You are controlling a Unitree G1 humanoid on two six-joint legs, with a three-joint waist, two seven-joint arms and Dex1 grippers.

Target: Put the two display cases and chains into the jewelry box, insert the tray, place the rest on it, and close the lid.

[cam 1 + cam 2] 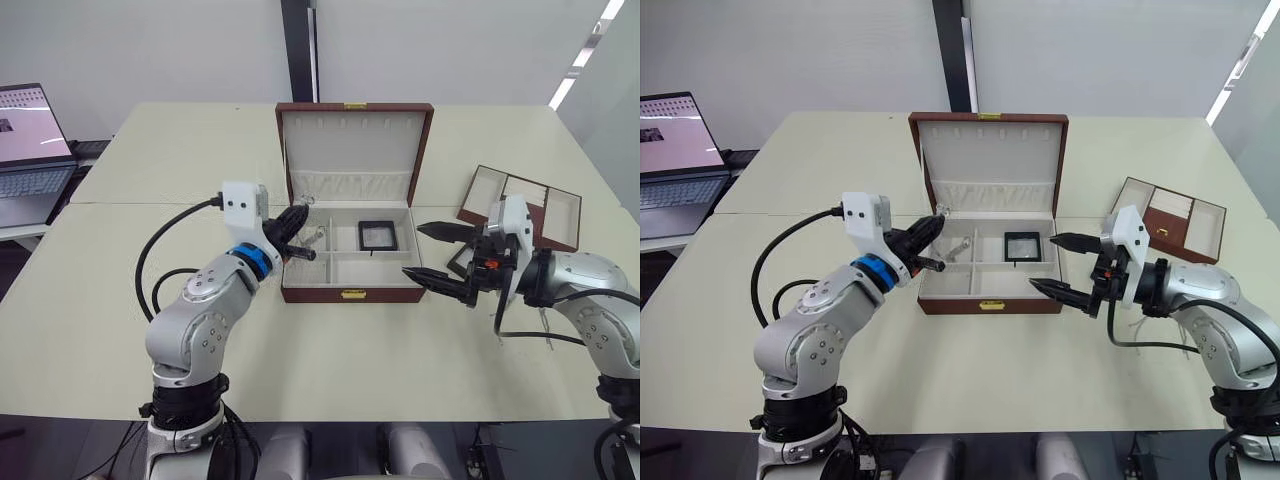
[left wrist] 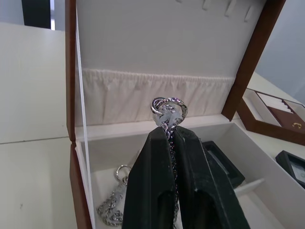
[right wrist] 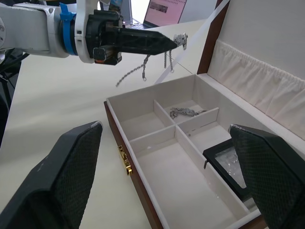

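The brown jewelry box (image 1: 350, 293) stands open in the middle of the table, lid upright. My left gripper (image 1: 303, 212) hovers over its back left compartment, shut on a silver chain (image 2: 169, 107) that dangles below the fingertips. A second chain (image 3: 183, 112) lies in that compartment. One black display case (image 1: 378, 235) rests in the back right compartment. Another black-framed display case (image 2: 293, 167) lies on the table right of the box. My right gripper (image 1: 413, 250) is open and holds nothing, just off the box's right front corner. The brown tray (image 1: 520, 205) lies further right.
The tray has white padding and a small brown lid with a gold clasp (image 1: 1163, 232). An open laptop (image 1: 25, 150) stands at the far left edge. A black cable (image 1: 165, 235) loops beside my left arm. The box's front compartments (image 3: 176, 167) are bare.
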